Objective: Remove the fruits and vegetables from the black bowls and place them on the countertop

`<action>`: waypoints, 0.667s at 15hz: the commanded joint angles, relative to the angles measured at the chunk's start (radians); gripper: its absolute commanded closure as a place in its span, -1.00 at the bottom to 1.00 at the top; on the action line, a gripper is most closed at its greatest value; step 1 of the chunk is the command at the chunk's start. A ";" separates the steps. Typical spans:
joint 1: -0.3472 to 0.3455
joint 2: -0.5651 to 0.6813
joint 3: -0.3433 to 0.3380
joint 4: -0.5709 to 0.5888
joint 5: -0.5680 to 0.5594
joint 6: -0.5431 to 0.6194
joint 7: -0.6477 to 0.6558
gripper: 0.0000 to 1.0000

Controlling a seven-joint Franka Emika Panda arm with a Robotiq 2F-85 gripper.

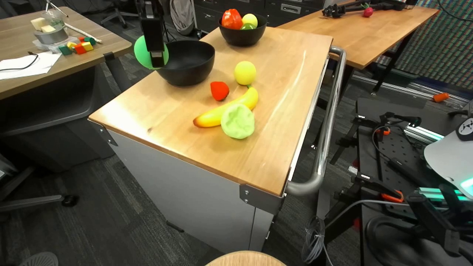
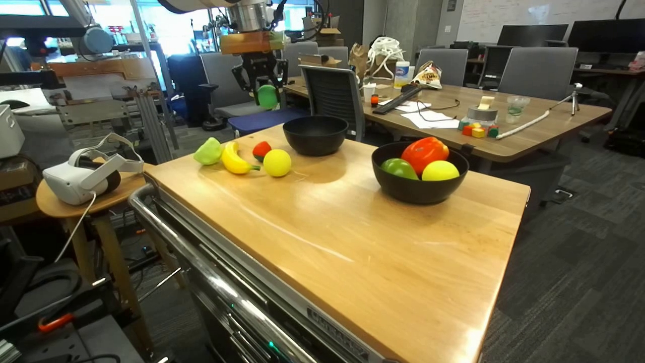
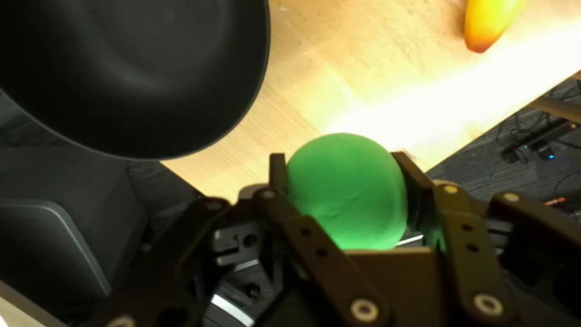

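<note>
Gripper (image 3: 343,177) clamps green ball (image 3: 349,200) near black bowl (image 2: 315,143). Other bowl (image 2: 418,190) holds red pepper (image 2: 426,153), green fruit (image 2: 399,168), yellow ball (image 2: 441,171).

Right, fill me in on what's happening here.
A robot arm has a green ball gripped in its end effector, up in the air near one black bowl. A banana, a yellow ball, a small red piece and a pale green piece lie on the countertop. The other black bowl holds a red pepper, a second yellow ball and a green fruit, so unloading looks unfinished.
</note>
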 commanded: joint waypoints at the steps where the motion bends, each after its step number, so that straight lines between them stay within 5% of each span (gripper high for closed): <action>1: -0.013 -0.035 0.011 -0.073 0.029 -0.015 -0.049 0.38; 9: -0.013 -0.080 0.020 -0.255 0.046 -0.009 -0.080 0.38; 10: -0.014 -0.089 0.020 -0.274 0.048 -0.002 -0.079 0.00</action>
